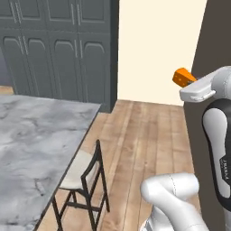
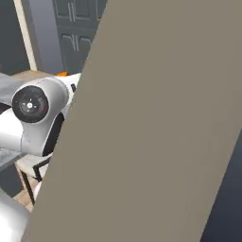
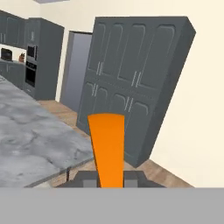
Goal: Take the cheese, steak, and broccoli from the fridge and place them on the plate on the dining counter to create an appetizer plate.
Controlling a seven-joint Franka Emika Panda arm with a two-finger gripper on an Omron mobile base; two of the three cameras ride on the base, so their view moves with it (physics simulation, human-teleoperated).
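Note:
My gripper (image 3: pixel 107 178) is shut on the cheese (image 3: pixel 107 148), an orange wedge that stands up between the two dark fingertips (image 3: pixel 84 177). From the left base view the cheese (image 1: pixel 182 77) pokes out to the left of the white hand, held high over the wooden floor. The dining counter (image 1: pixel 31 144), grey veined marble, lies to the left and well below the hand; its top (image 3: pixel 30 131) also fills the left of the hand view. The steak, broccoli, plate and fridge are out of view.
A black-framed chair (image 1: pixel 85 176) with a pale seat stands at the counter's near edge. Tall dark grey cabinets (image 1: pixel 58 45) line the far wall. A flat taupe panel (image 2: pixel 156 123) stands close on the arm's right and blocks most of the right base view.

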